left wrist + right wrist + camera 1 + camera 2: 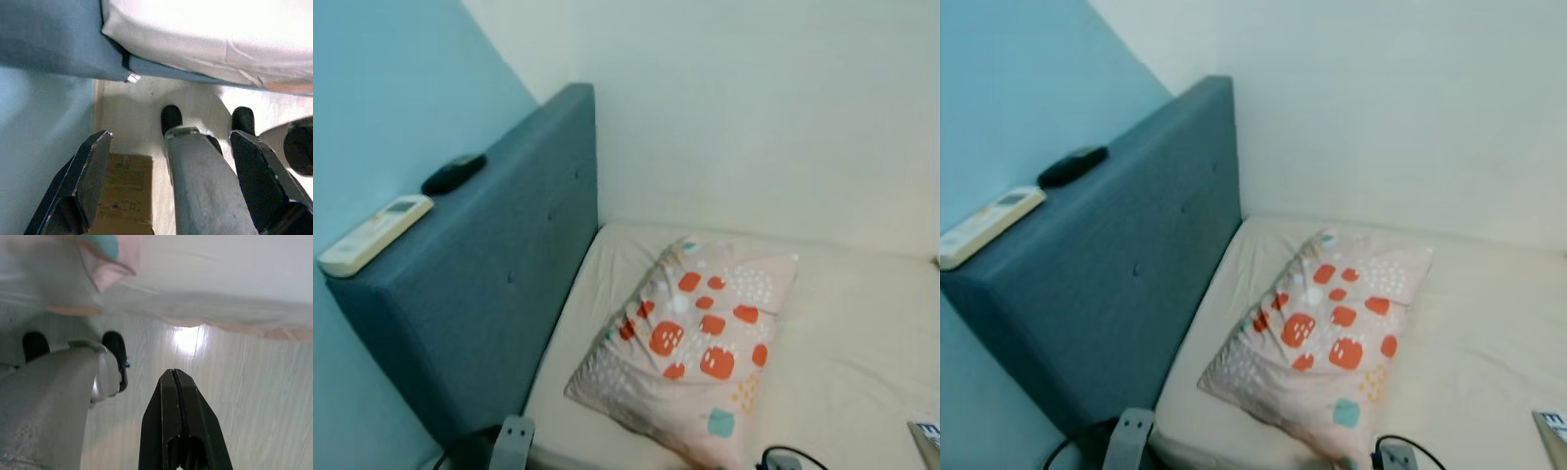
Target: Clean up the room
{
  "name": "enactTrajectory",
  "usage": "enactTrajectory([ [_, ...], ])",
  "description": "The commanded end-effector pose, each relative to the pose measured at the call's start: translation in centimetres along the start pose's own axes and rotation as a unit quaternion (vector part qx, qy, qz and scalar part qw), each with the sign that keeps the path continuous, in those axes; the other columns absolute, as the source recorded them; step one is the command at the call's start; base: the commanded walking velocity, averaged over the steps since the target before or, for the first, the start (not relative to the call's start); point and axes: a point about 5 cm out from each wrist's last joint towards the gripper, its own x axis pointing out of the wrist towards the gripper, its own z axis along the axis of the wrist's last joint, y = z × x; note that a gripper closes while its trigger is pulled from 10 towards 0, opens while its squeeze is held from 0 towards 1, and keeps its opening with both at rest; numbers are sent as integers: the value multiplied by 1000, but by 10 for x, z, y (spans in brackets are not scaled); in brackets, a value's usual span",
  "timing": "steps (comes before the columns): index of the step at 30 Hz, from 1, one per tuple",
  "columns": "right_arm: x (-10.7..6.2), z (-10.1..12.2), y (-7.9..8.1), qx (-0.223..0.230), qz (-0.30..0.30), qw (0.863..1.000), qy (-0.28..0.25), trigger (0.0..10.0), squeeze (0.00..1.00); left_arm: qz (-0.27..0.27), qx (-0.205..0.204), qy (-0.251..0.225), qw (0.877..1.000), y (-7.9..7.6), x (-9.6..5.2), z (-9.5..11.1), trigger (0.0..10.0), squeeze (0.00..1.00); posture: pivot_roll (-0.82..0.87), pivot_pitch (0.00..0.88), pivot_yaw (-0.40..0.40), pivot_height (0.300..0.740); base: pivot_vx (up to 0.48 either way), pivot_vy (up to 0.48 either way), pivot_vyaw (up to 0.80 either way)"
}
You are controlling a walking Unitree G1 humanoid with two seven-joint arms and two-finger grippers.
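Item: pillow [695, 348], on bed [862, 333] nr headboard [489, 264], prob. light, soft, floppy — grip a corner; left end effector [171, 181] spread, right end effector [180, 421] pressed together, both empty.

pillow [690, 348] mid-mattress, open sheet [862, 333] right

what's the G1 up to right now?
Nothing is in hand yet. The robot stands at the corner of a bed, looking down at a patterned pillow lying on the mattress by the blue headboard. A white remote and a black remote sit on top of the headboard. Both arms hang low beside the bed: the left gripper is open over the floor near a cardboard box, the right gripper is shut and empty.
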Motion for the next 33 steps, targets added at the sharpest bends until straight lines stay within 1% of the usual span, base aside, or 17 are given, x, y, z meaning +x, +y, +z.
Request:
enactTrajectory([
  [1,0,4,4,2,5,1000,-5,10000,0,0,6,8,1000,2,-1,-4,10000,0,39,0,-32,722,0,0,0],
  [6,0,3,4,3,5,1000,-4,10000,0,-11,-4,3,1000,2,-1,-4,10000,0,39,1,-32,722,0,0,0],
  [15,0,2,1,5,3,1000,-4,10000,0,-14,-5,0,1000,0,0,-3,10000,0,36,4,-29,722,0,-464,0],
  [16,0,2,1,7,3,1000,-5,10000,0,-18,-12,-5,1000,-2,0,-1,10000,0,36,4,-29,722,0,0,0],
  [21,0,3,1,7,1,1000,-6,10000,0,-30,-16,-25,999,-8,1,10,10000,0,37,6,-29,722,0,0,0],
  [33,1,6,3,8,-1,1000,-8,10000,0,-39,-16,-37,998,-11,1,17,10000,0,33,8,-28,722,0,0,0],
])
